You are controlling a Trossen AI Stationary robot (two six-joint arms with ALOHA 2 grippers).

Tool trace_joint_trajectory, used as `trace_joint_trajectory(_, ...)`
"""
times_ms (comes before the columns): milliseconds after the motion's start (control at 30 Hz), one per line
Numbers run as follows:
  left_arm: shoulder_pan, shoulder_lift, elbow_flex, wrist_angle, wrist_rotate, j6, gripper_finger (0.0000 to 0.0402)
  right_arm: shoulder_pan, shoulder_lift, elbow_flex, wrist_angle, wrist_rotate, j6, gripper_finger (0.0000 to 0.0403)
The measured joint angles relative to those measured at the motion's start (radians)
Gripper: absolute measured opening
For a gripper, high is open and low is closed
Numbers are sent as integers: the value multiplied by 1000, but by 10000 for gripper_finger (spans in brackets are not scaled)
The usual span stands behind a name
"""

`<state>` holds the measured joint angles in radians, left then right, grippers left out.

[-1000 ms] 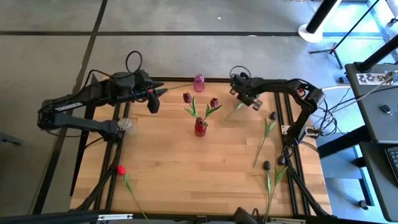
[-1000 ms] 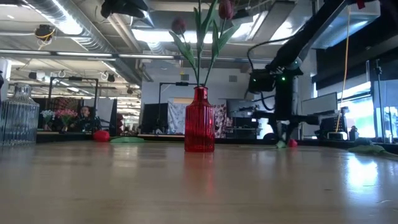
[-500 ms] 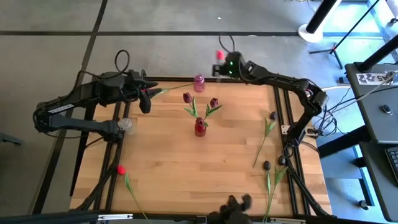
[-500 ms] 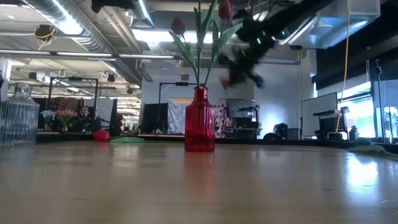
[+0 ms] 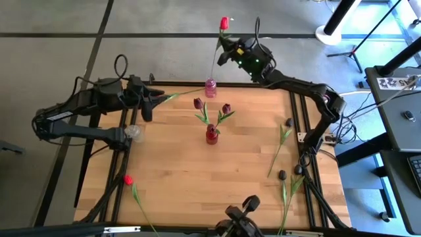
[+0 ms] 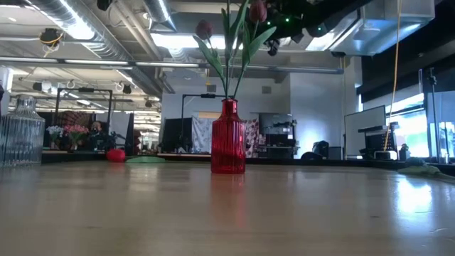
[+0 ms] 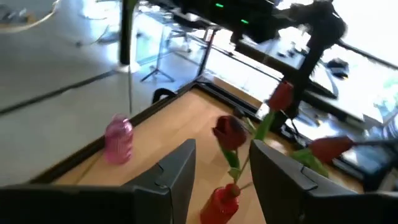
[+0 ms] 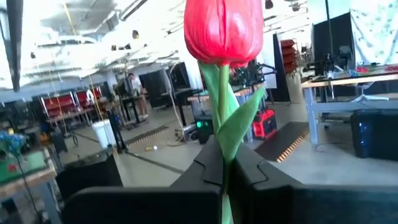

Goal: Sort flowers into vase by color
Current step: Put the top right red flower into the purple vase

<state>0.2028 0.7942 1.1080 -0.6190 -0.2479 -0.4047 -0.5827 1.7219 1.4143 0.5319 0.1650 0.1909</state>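
Swung up from the far right of the table to its far edge, the right gripper [image 5: 227, 52] clamps a red tulip [image 5: 223, 24] upright, stem hanging toward the pink vase [image 5: 210, 87] just below, nearer it than the open, waiting left gripper [image 5: 152, 100].

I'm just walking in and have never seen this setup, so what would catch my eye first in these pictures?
First, the right gripper, shut on a bright red tulip and lifted above the far edge of the table, close to the pink vase. Next, the red vase near the table's middle, holding three dark maroon tulips. The left gripper waits open over the far left part of the table.
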Motion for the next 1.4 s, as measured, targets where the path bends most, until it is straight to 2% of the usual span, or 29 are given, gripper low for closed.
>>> trace_joint_trajectory(167,46,35,0,-54,-52,-81,147,0,11,-1,-8,-1,-68,2)
trace_joint_trajectory(300,129,99,-1,-180,-131,-166,147,0,23,-1,-2,-6,-92,2)
trace_joint_trajectory(467,239,204,-1,-208,-87,-217,147,1,33,-1,11,-11,-121,2)
trace_joint_trajectory(633,373,343,-16,-251,-72,-401,147,0,33,-2,88,-26,-146,2)
trace_joint_trajectory(800,424,440,-123,-123,-43,-597,147,5,44,-2,105,-34,-146,2)
trace_joint_trajectory(900,455,471,-184,-33,-61,-731,147,6,71,-2,118,-45,-150,3)
trace_joint_trajectory(1000,504,506,-226,29,-83,-780,147,6,107,-2,163,-66,-149,3)
trace_joint_trajectory(1067,544,539,-243,43,-71,-828,147,6,125,-2,166,-76,-148,3)
trace_joint_trajectory(1200,589,596,-269,37,25,-996,147,6,150,-2,164,-80,-149,3)
trace_joint_trajectory(1400,590,633,-272,42,21,-1166,147,6,156,-2,146,-91,-155,3)
